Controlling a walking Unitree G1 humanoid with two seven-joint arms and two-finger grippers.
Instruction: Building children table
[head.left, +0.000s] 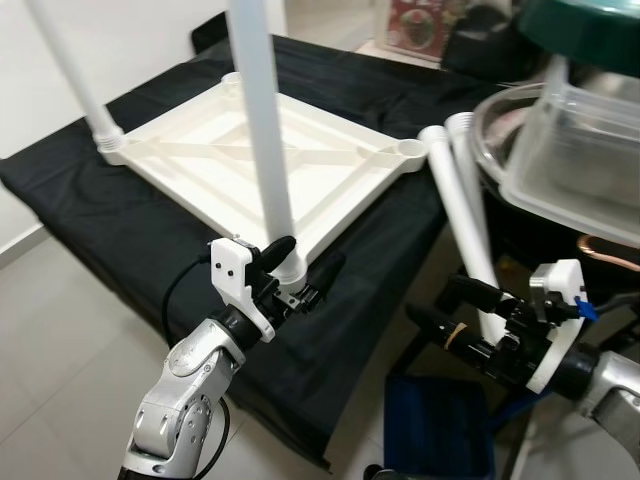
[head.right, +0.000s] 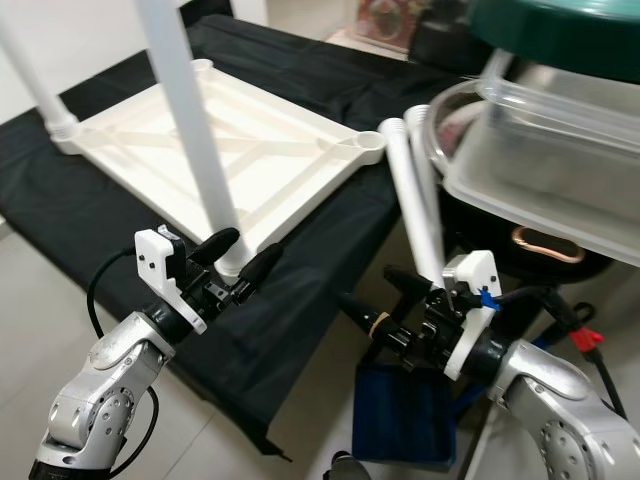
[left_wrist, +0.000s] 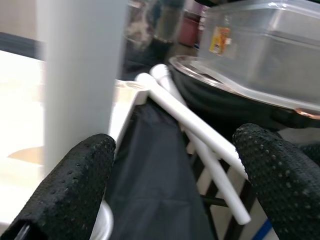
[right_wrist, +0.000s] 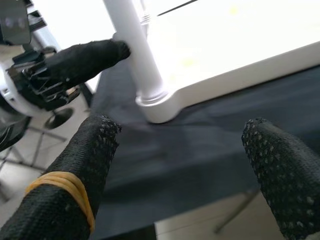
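**Seating the near leg, two more to go**

On the far left, one leg (head.left: 75, 75) already stands in its corner socket of the upturned white tabletop (head.left: 250, 150), which lies on a black cloth (head.left: 120, 230) over the work surface.

Next, at the near corner, a second leg (head.left: 262, 130) stands upright in its socket. The left gripper (head.left: 300, 272) sits at that leg's base with its fingers spread, one just beside the leg, nothing clamped. If the job here is to press this leg home, the grip should probably close low on the tube and push straight down its axis, so the leg does not tilt and the tabletop does not slide on the cloth.

Further right, two loose legs (head.left: 462, 215) lean against the table's right edge beside an empty corner socket (head.left: 410, 148). The right gripper (head.right: 372, 303) hovers low near their lower ends, fingers apart and empty. It looks best to take one leg at mid-length, clear of the clear plastic bin (head.left: 575, 150).
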